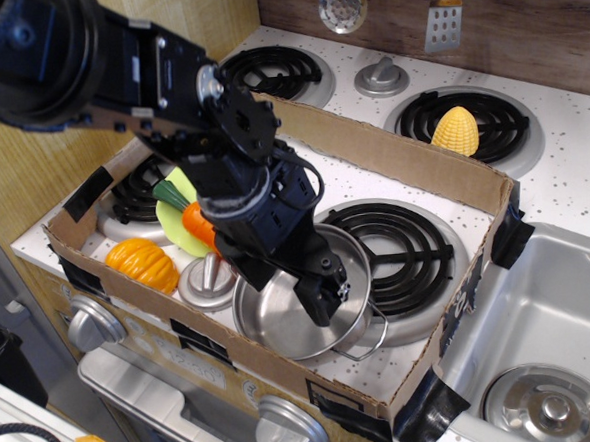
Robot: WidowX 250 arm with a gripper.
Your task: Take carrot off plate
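The task looks not yet done. The carrot (197, 224) lies on the plate (181, 188) at the left-centre of the frame, its green stem cap pointing up-left and its orange body running down-right until the arm hides the tip. Only a slice of the lime plate shows, around the stem end and along the carrot's lower edge; the rest is behind the arm. Nothing shows the carrot lifted clear, so removal is all still ahead, as far as can be judged.

The gripper (330, 297) sits lower and to the right of the carrot, hanging over the pot (282, 332) in the lower centre. Its tip is dark against the dark arm, but the jaws stand wide open with nothing between them; no orange shows there. The carrot lies up and to the left of the tip, beside the thick wrist section of the arm rather than at the fingers.

The pumpkin (142, 265) sits just below-left of the plate, near a burner knob (207, 279). The corn (455, 131) is well apart, on the upper-right burner outside the cardboard box (391, 160).
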